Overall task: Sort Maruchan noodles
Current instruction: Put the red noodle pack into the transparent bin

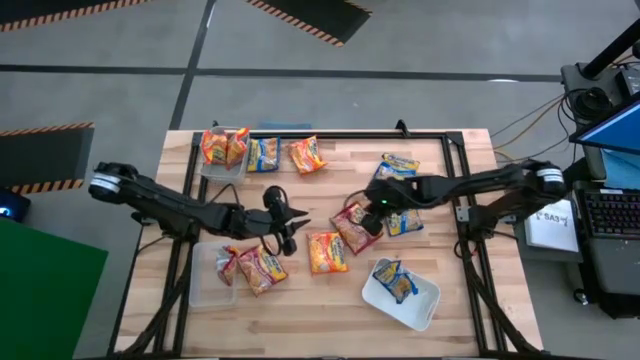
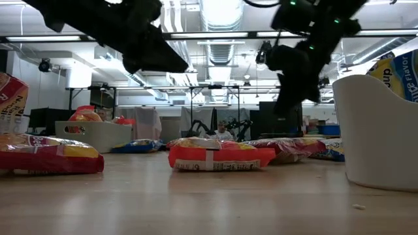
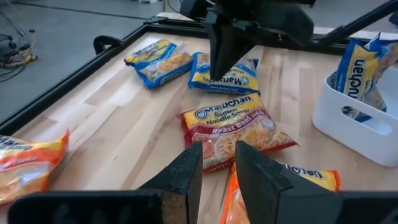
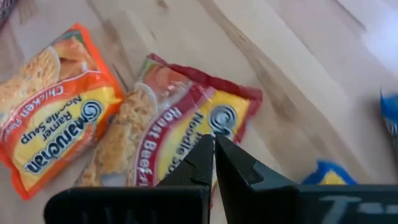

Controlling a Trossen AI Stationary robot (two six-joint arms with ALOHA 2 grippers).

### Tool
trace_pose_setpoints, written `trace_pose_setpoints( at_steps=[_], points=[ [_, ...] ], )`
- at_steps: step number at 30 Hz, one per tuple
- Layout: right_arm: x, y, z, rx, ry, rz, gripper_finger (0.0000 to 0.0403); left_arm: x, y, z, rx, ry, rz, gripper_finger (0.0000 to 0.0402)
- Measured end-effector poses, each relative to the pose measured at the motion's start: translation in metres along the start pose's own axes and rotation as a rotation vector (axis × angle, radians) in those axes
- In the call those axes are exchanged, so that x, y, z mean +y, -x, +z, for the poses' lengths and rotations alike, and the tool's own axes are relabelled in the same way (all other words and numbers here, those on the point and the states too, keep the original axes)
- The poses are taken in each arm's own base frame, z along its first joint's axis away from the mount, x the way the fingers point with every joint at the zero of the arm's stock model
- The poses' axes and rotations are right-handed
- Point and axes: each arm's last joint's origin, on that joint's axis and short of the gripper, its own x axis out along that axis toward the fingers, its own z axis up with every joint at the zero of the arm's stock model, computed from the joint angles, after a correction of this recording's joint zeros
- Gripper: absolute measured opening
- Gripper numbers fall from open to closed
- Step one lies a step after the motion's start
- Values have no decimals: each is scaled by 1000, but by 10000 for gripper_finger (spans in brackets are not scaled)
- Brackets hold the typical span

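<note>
My right pincer (image 1: 366, 222) hangs over the middle of the worktop (image 1: 330, 300), fingers pressed shut on nothing, right above the red packet (image 4: 180, 134). That packet lies flat with an orange packet (image 4: 53, 99) just beside it. My left pincer (image 1: 289, 228) sits a little way off toward the left side, jaws slightly apart and empty as far as I can tell.

These noodles look light and crinkly, with slick wrapping over a brittle brick, so I'd guess squeezing the middle cracks it. Better to open up and pinch a short sealed edge. The other packets are scattered about the worktop, some already in tubs (image 1: 412, 305) near the edges.
</note>
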Motion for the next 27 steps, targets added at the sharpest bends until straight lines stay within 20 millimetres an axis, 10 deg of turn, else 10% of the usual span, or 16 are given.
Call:
trace_pose_setpoints(
  at_steps=[10,27],
  points=[
    [-19,8,-34,-52,-211,36,22,-22,-41,-1,40,-150,8,77],
    [-19,6,-36,-26,-330,54,197,-25,-111,-17,157,-206,-37,77]
  ],
)
